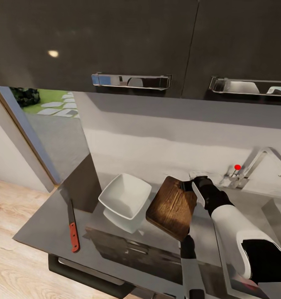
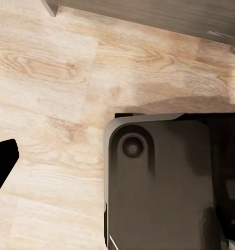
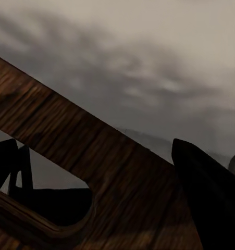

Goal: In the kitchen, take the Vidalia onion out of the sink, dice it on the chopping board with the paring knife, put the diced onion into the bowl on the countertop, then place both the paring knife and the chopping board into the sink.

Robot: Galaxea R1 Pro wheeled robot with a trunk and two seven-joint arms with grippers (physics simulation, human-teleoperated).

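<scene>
My right gripper (image 1: 194,185) is shut on the handle end of the brown wooden chopping board (image 1: 171,207). The board hangs tilted above the dark countertop (image 1: 45,232), just right of the bowl. In the right wrist view the board (image 3: 70,130) lies between the dark fingers (image 3: 206,203), and one finger shows through its handle hole. The white square bowl (image 1: 125,197) stands on the countertop. Further left lies the red-handled paring knife (image 1: 72,226). The chrome tap (image 1: 256,164) with a red knob marks the sink (image 1: 277,211) at the right edge. The onion is hidden.
Dark wall cabinets with chrome handles (image 1: 132,81) hang low over the worktop. My left forearm (image 1: 190,270) hangs near the counter's front edge. Its camera faces the wood floor (image 2: 54,78) and my dark base (image 2: 159,182), with one fingertip (image 2: 5,161) at the edge. A doorway opens at the left.
</scene>
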